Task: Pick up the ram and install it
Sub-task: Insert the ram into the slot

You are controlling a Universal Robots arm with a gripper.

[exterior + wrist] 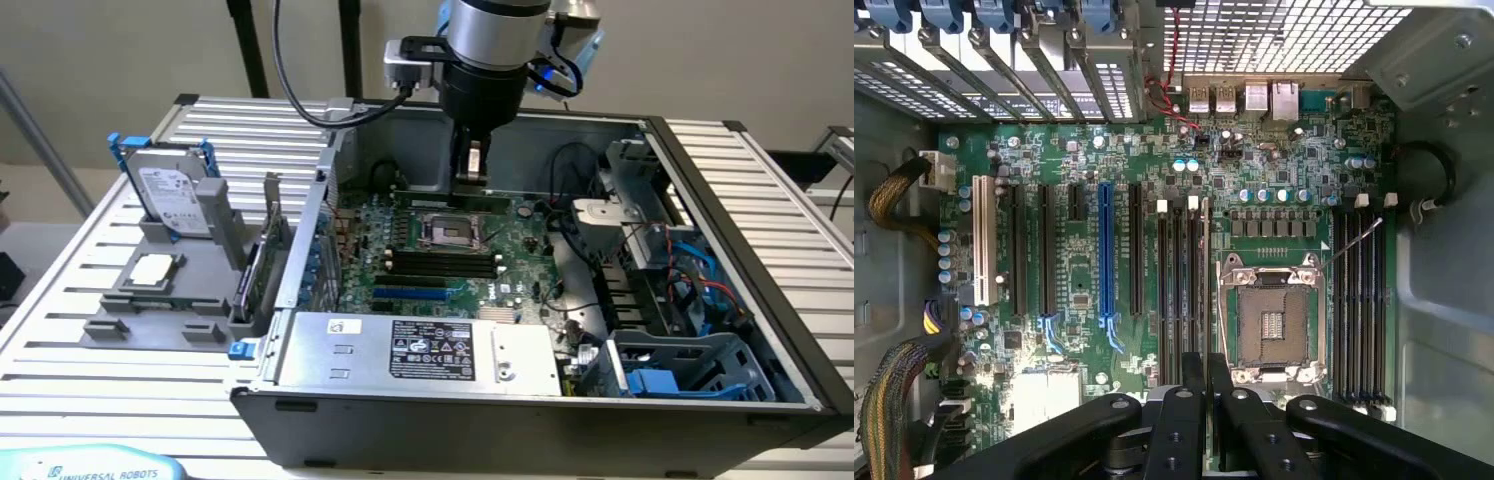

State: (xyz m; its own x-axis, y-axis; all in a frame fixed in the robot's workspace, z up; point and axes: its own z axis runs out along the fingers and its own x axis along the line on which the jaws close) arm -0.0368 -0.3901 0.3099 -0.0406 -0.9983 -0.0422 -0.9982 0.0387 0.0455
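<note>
Green ram (447,198) is seen clamped edge-on between the closed fingers of the gripper (470,178), held level inside the open computer case (747,250). It is positioned low over the motherboard (527,245), along the black memory slots (1179,290) just beside the empty processor socket (447,232). Whether it is seated in a slot cannot be told. A hard drive (171,190) is noted upright on the grey fixture (147,325) outside the case.

Open case (534,430): free room above the motherboard (521,245), where the claw (470,185) hangs gripping the ram (494,198). Around the motherboard in the exterior view: power supply (427,350) at six o'clock, cables (574,240) and drive cage (681,365) at three.
</note>
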